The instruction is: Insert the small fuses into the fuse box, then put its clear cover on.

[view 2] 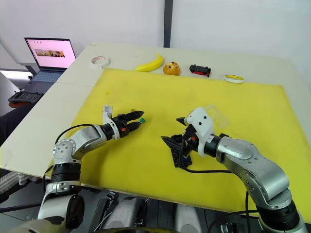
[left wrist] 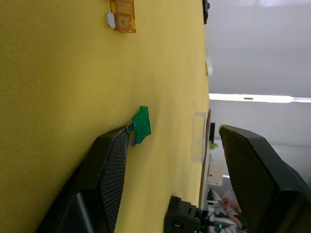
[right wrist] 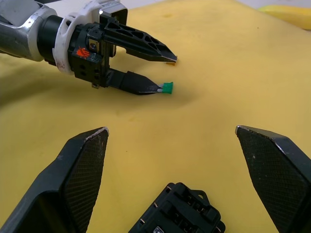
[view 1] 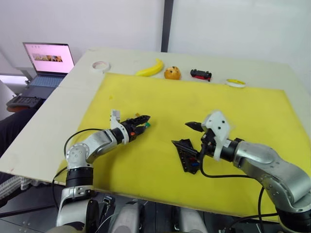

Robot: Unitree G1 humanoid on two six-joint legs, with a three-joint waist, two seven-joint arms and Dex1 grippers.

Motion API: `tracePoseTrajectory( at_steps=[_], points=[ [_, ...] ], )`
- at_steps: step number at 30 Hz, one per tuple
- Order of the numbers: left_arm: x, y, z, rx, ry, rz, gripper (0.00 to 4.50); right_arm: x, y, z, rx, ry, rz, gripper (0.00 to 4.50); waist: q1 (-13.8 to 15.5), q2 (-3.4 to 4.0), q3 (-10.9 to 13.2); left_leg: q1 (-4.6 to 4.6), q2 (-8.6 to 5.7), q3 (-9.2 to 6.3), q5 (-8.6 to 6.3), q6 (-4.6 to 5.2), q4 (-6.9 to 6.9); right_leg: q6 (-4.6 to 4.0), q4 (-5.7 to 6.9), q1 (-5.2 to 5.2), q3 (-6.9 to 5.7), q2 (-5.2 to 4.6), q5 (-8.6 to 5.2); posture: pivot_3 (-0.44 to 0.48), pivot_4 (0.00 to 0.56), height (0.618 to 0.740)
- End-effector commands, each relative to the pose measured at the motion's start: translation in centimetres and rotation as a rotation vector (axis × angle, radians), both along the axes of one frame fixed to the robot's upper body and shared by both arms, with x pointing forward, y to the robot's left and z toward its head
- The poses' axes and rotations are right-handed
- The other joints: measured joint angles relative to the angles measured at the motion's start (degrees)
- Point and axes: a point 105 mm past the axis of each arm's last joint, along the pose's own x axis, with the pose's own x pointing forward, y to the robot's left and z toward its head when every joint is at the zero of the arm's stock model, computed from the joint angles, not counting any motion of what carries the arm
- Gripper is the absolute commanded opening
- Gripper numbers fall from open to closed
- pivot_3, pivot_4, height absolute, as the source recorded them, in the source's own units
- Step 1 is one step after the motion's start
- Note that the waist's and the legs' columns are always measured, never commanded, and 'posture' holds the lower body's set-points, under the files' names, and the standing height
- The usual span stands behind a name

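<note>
Two small fuses show outside the fuse box: one green fuse (left wrist: 142, 125) and one amber fuse (left wrist: 122, 15). There is one black fuse box (right wrist: 177, 213), one banana (view 1: 151, 68), one orange (view 1: 172, 73), one toy car (view 1: 200, 74), two tape rolls (view 1: 101, 66) (view 1: 235, 83) and one laptop (view 1: 47, 65).

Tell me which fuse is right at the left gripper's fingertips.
The green fuse, touching the tip of one finger of the open left gripper. The brown-yellow fuse lies farther out on the yellow mat, apart from both fingers.
</note>
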Motion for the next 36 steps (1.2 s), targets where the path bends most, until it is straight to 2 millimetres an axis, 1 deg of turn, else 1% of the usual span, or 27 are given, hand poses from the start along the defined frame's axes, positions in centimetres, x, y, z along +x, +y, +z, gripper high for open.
tracePoseTrajectory(
  at_steps=[1, 3, 13, 36],
  points=[
    [-0.22, -0.14, -1.09, 0.018, 0.040, -0.001, 2.26, -0.41, 0.01, 1.27, 0.005, -0.053, 0.011, 4.50, 0.0, 0.00, 0.0, 0.00, 0.00, 0.00, -0.01, 0.01, 0.00, 0.00, 0.00, 0.00, 0.00, 0.00, 0.00, 0.000, 0.150, 0.740],
    [-0.34, -0.08, -1.32, 0.027, 0.049, -0.006, 1.28, -0.44, 0.00, 1.26, 0.004, -0.052, 0.012, 4.50, -0.1, 0.00, 0.0, -0.01, 0.00, 0.00, -0.01, 0.02, -0.01, 0.00, 0.00, -0.01, 0.00, 0.00, 0.00, 0.000, 0.150, 0.740],
    [-0.55, 0.28, -1.72, 0.041, 0.062, -0.001, 1.28, -0.49, 0.01, 1.21, 0.001, -0.050, 0.015, 4.50, -0.1, 0.00, 0.0, -0.01, 0.01, 0.00, -0.02, 0.02, -0.06, -0.01, -0.01, -0.04, 0.00, 0.00, 0.00, 0.000, 0.150, 0.740],
    [-0.16, -0.08, -2.02, 0.052, 0.082, 0.001, 1.28, -0.42, -0.25, 1.20, -0.004, -0.050, 0.007, 4.50, -0.1, 0.00, 0.0, -0.01, 0.01, 0.00, -0.03, 0.03, -0.10, -0.12, -0.07, -0.04, 0.01, -0.03, -0.07, 0.000, 0.150, 0.740]
  ],
)
